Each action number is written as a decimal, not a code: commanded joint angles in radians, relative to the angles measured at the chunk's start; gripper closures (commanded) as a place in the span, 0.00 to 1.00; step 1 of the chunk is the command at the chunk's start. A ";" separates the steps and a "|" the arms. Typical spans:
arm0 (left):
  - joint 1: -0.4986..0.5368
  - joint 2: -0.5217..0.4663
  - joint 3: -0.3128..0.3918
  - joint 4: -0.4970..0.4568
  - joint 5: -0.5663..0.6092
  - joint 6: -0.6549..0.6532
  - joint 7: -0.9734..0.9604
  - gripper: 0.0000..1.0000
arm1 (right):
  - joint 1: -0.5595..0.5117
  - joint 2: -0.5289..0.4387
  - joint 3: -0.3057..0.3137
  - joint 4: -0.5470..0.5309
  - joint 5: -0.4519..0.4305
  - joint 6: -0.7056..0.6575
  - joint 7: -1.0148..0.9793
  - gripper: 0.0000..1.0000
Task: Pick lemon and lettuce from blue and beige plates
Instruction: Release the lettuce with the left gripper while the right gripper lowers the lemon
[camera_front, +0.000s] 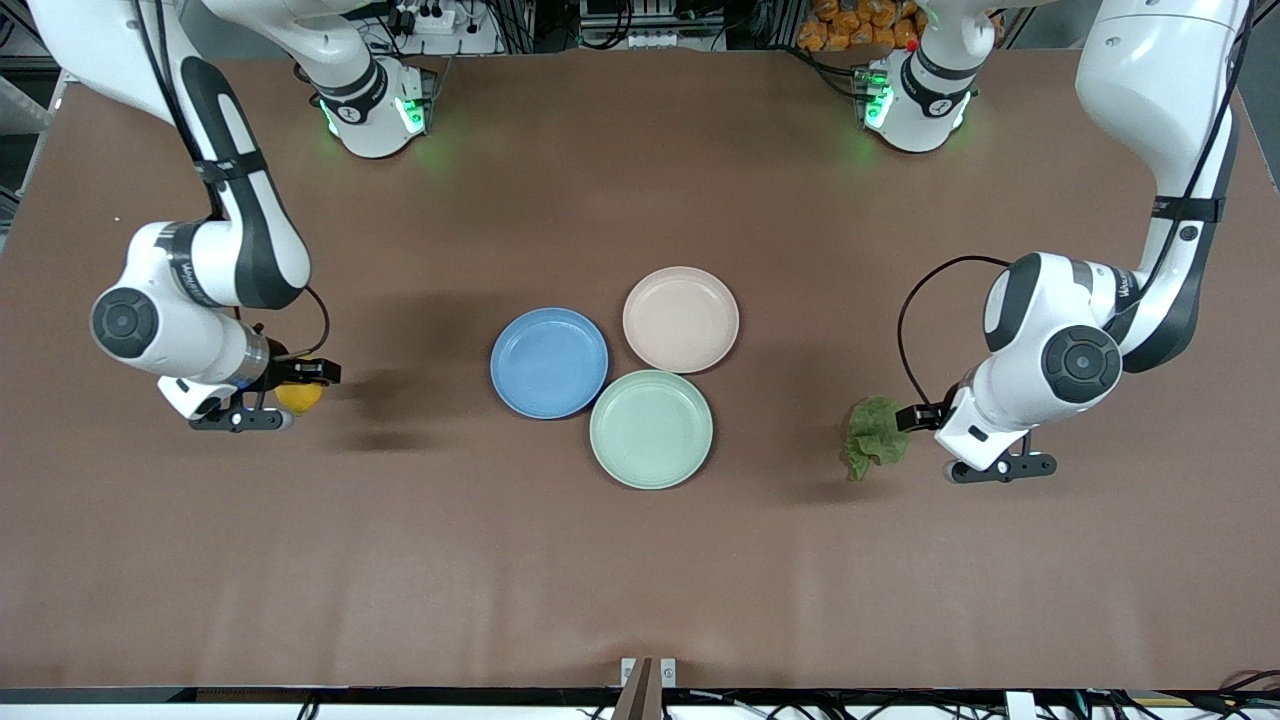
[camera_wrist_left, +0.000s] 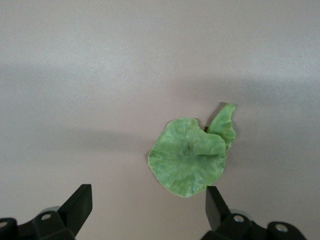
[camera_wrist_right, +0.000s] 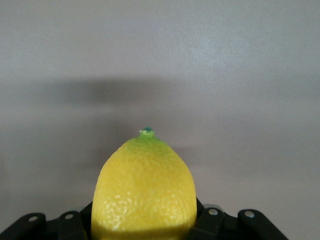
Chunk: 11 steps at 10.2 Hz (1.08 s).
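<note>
1. The right gripper (camera_front: 290, 400) is hanging over bare table toward the right arm's end, well apart from the plates, its fingers clenching the lemon (camera_front: 299, 397).
2. In the right wrist view the lemon (camera_wrist_right: 145, 192) is sitting between the black fingers (camera_wrist_right: 207, 225) — yellow, dimpled, with a greenish tip pointing away from the gripper.
3. The left gripper (camera_front: 935, 440) is hovering over the table toward the left arm's end, its jaws standing wide apart and holding nothing.
4. The lettuce (camera_front: 876, 433) is lying on the brown tabletop (camera_front: 640, 580) just beside that gripper (a crinkled green leaf, off every plate).
5. In the left wrist view the lettuce (camera_wrist_left: 192, 157) is lying flat on the table between the spread fingers (camera_wrist_left: 75, 207) — one lobe is sticking out from the main leaf.
6. The blue plate (camera_front: 549, 362), the beige plate (camera_front: 681, 319) and the mint-green plate (camera_front: 651, 428) are sitting clustered at the table's middle, rims touching or nearly so.
7. The beige plate is lying farthest from the front camera, the mint-green one nearest.
</note>
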 joint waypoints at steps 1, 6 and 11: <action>0.010 -0.022 -0.006 -0.029 -0.020 -0.007 -0.041 0.00 | -0.016 -0.009 0.011 -0.075 -0.011 0.100 -0.015 0.57; -0.062 -0.047 0.038 -0.069 -0.050 -0.093 -0.065 0.00 | -0.016 0.121 0.011 -0.072 -0.011 0.292 -0.036 0.56; -0.067 -0.232 0.115 -0.289 -0.146 -0.080 -0.044 0.00 | -0.023 0.184 0.011 -0.063 -0.003 0.355 -0.036 0.43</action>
